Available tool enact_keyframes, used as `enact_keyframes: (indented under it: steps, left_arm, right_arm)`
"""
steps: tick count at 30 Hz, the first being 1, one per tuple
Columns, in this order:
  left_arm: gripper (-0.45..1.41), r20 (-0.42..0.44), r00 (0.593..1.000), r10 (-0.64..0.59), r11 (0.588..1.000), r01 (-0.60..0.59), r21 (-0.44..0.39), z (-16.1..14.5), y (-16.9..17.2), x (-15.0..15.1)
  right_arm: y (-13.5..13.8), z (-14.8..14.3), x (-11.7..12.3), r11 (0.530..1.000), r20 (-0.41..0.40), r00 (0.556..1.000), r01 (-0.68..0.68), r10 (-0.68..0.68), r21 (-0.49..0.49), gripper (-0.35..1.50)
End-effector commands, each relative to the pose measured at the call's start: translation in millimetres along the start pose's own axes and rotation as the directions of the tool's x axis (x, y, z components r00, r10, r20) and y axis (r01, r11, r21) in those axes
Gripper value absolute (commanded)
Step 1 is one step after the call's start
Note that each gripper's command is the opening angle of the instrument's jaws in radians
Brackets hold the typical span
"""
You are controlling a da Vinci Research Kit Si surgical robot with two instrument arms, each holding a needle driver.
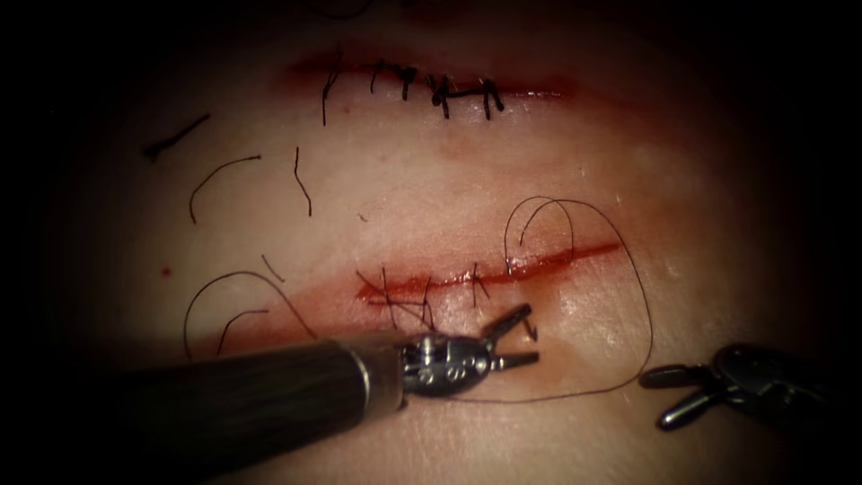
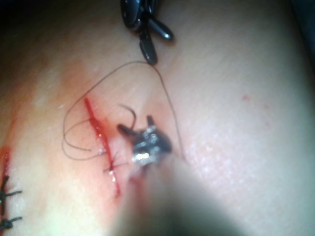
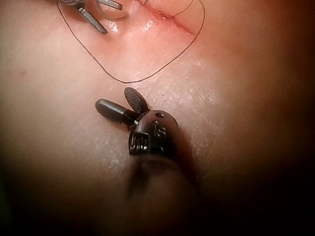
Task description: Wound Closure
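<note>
— what kind of place is this?
— surgical training bench, I'd say: pale slab of pork tissue (image 1: 467, 180) with dark stitched cuts (image 1: 431, 85), slim metal wristed tools (image 1: 516, 337) (loose black thread bits (image 1: 220, 180) lying around).

Tissue carrying thread and cut ends

The tissue (image 1: 431, 189) bears a stitched cut (image 1: 422, 85) on the far side and a partly stitched cut (image 1: 489, 271) nearer; cut ends of thread (image 1: 220, 180) lie on its left, and a long thread (image 1: 628, 296) loops around the near cut's right end.
</note>
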Motion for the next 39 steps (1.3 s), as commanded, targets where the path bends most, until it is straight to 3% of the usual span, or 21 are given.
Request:
enact_keyframes:
  steps: [1,5,7,8,9,10,15,19,22,23,32,39]
  left_arm:
    - [0.59,-0.004,1.0,-0.001,1.0,0.001,-0.006,0.9,0.6,-0.2]
    - [0.52,-0.008,1.0,-0.002,1.0,0.002,-0.01,1.2,0.7,0.2]
    - [0.24,-0.01,1.0,-0.002,1.0,0.002,-0.012,1.3,0.8,0.3]
    - [0.02,-0.01,1.0,-0.003,1.0,0.002,-0.012,1.2,0.8,0.3]
    - [-0.35,-0.01,1.0,-0.002,1.0,0.002,-0.012,1.2,0.8,0.3]
    - [-0.45,-0.013,1.0,-0.002,1.0,0.002,-0.015,1.1,0.8,0.2]
    - [-0.45,-0.017,1.0,-0.008,1.0,0.008,-0.024,-0.5,1.0,1.2]
    - [-0.45,-0.036,0.999,-0.025,0.999,0.024,-0.033,-2.9,-0.1,3.7]
    - [-0.45,-0.071,0.997,-0.042,0.999,0.039,-0.036,-5.6,-1.8,6.2]
    - [-0.45,-0.096,0.994,-0.047,0.998,0.044,-0.036,-8.2,-3.3,8.8]
    - [-0.45,-0.166,0.985,-0.049,0.999,0.046,-0.018,-14.7,-6.7,15.9]
    - [-0.45,-0.171,0.984,-0.043,0.999,0.042,-0.011,-15.5,-6.8,18.1]
  right_arm:
    - [-0.3,0.7,-1.1,1.0,-0.005,1.0,-0.011,0.011,0.002,1.28]
    - [-0.9,-0.3,-1.5,1.0,-0.011,1.0,-0.011,0.011,-0.015,1.28]
    - [-1.1,-0.6,-1.6,1.0,-0.015,1.0,-0.012,0.012,-0.021,1.28]
    - [-1.1,-0.7,-1.6,1.0,-0.019,1.0,-0.013,0.013,-0.026,1.28]
    - [-1.1,-0.8,-1.6,1.0,-0.022,1.0,-0.013,0.013,-0.028,1.28]
    - [-1.2,-0.9,-1.6,0.999,-0.029,0.999,-0.015,0.014,-0.032,1.28]
    - [-1.7,-1.4,-1.0,0.997,-0.059,0.998,-0.029,0.025,-0.069,1.28]
    - [-2.9,-1.5,0.4,0.99,-0.074,0.995,-0.069,0.06,-0.126,1.3]
    - [-4.5,-1.5,1.9,0.983,-0.079,0.996,-0.051,0.037,-0.175,1.31]
    - [-6.1,-1.5,3.2,0.981,-0.088,0.996,-0.038,0.021,-0.191,1.31]
    - [-7.4,-1.0,4.5,0.98,-0.117,0.993,-0.023,-0.001,-0.198,1.31]
    - [-6.9,-0.5,4.7,0.98,-0.121,0.993,-0.025,0.0,-0.198,1.31]
